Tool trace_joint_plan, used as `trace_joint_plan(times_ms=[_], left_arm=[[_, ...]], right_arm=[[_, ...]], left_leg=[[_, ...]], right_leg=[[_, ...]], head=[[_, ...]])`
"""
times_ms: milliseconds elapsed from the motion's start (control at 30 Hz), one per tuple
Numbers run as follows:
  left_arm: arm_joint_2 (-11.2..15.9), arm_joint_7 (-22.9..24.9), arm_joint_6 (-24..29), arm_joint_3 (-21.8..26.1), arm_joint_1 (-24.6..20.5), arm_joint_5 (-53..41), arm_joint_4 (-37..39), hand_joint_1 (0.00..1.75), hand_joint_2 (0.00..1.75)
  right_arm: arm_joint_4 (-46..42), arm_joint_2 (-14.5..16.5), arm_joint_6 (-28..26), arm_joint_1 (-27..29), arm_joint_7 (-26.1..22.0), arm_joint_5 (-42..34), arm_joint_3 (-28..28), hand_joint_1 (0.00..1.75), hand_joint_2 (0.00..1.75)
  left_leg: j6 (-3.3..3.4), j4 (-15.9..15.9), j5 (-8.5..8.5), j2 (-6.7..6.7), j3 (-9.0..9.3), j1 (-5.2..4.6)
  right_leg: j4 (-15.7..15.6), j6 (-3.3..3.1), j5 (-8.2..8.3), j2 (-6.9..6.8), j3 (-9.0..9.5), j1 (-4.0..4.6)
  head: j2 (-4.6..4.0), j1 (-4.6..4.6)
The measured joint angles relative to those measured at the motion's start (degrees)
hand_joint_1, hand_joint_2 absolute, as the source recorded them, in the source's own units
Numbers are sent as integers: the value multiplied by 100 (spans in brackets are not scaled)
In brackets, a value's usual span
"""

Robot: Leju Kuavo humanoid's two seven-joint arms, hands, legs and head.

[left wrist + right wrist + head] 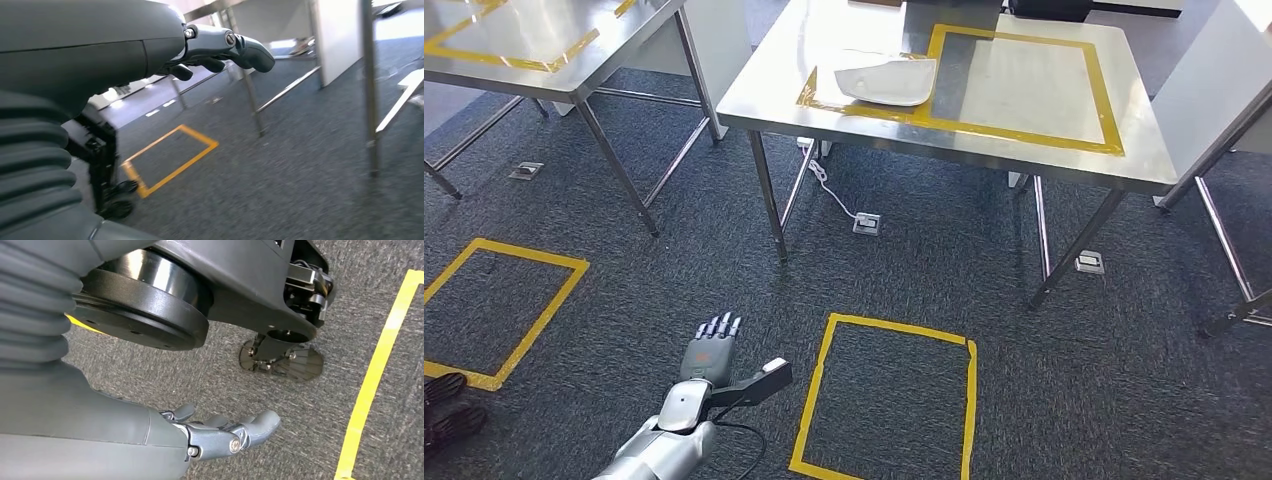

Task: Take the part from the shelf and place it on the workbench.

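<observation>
Both hands empty, fingers loosely apart: left hand [714,345] low, right hand [225,432] hanging. The part [886,82] lies well ahead on the tabletop [1044,150], so placing looks done; next, stand clear.

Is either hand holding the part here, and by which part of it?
No. The left hand and right hand are empty; the white part lies on the workbench.

Head view: high, facing forward and down over the dark grey carpet [1044,380]. Wrist views: close behind each hand, low above that carpet [300,200], sharing its yellow tape square [889,400].
</observation>
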Motion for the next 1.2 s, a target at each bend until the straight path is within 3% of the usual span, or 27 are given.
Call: trace_joint_plan(times_ms=[167,300,600,667,733,800,1200], left_arm=[[185,418,-61,331,222,95,137,0,175],[304,586,-444,694,500,177,261,0,175],[259,908,-1266,1566,1486,556,539,0,175],[246,897,-1331,1644,1651,773,555,0,87],[243,859,-1399,1678,1770,1036,559,0,0],[242,814,-1465,1686,1852,1309,557,0,0],[242,517,-1875,1687,2220,3012,424,0,0]], right_arm=[[0,0,0,45,-31,-48,-30,0,175],[0,0,0,72,-60,-121,-48,0,175],[-4,-12,0,112,52,-237,-93,0,175],[-22,-36,0,156,84,-408,23,0,175],[-47,-67,0,204,116,-623,173,0,87],[-77,-102,0,250,142,-847,332,0,0],[-304,-341,0,540,331,-2232,1596,0,0]], left_leg=[[-13,-1,0,2,0,6],[-22,-1,1,4,1,8],[-29,-2,-4,9,2,10],[-29,-2,-5,8,0,10],[-31,-2,-7,8,-1,10],[-32,-2,-8,8,-1,10],[-34,-2,-8,8,1,11]], right_leg=[[14,-10,-11,0,-6,5],[21,-16,-15,0,-9,7],[23,-26,-25,8,-16,11],[23,-24,-27,7,-16,11],[23,-22,-29,6,-16,11],[23,-22,-28,7,-15,11],[28,-22,-29,7,-15,11]], head=[[0,0],[0,0],[0,0],[0,0],[0,0],[0,0],[0,0]])
